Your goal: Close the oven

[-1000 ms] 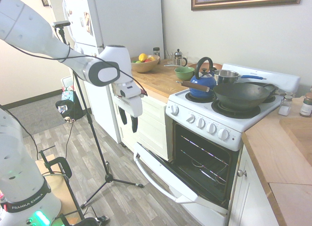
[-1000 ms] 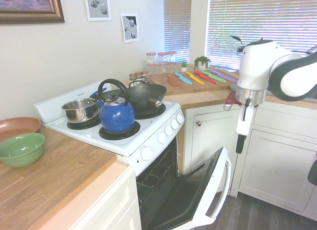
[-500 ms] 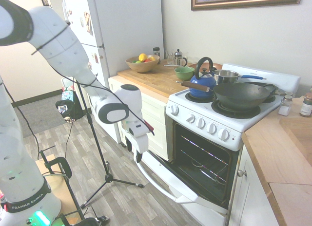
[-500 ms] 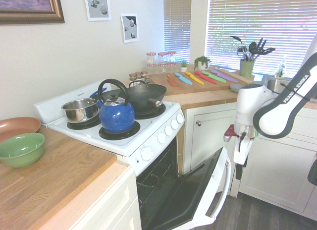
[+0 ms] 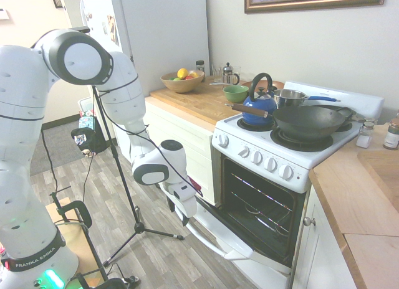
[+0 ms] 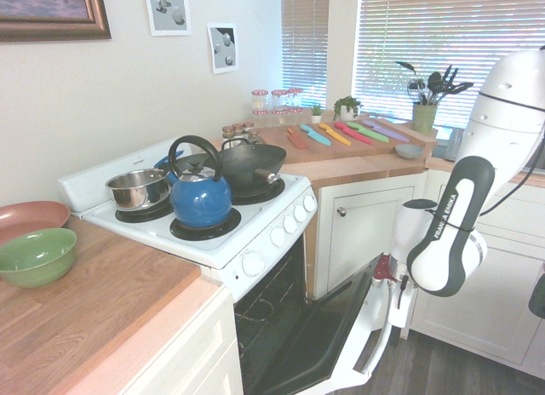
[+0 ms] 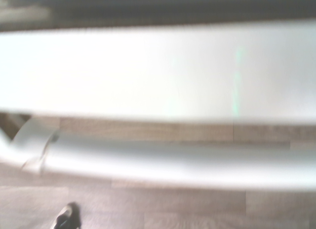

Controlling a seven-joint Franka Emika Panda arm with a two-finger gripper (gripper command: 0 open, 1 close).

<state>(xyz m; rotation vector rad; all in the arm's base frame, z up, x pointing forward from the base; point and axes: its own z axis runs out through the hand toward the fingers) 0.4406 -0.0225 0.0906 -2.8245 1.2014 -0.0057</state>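
Note:
The white oven [image 5: 274,177] stands with its door [image 5: 212,223] dropped partway open, and the dark racked interior [image 5: 262,208] shows. The door's white bar handle [image 5: 199,233] runs along its outer edge. My gripper [image 5: 182,213] hangs low at the left end of that handle, right beside the door's edge, open and holding nothing. From the other side, the gripper [image 6: 397,294] sits against the upper corner of the door [image 6: 328,335]. The blurred wrist view shows the door edge [image 7: 158,71] and the handle [image 7: 173,162] close up over the wood floor.
A blue kettle [image 5: 259,105], a wok [image 5: 308,122] and a steel pot [image 5: 290,97] sit on the burners. White cabinets [image 6: 366,225] flank the oven on both sides. A fridge [image 5: 149,46] stands behind the arm, and a tripod [image 5: 138,227] stands on the floor near the door.
The arm has swung down from counter height to the oven door's edge, bringing the gripper right up to the handle. The door's angle looks unchanged.

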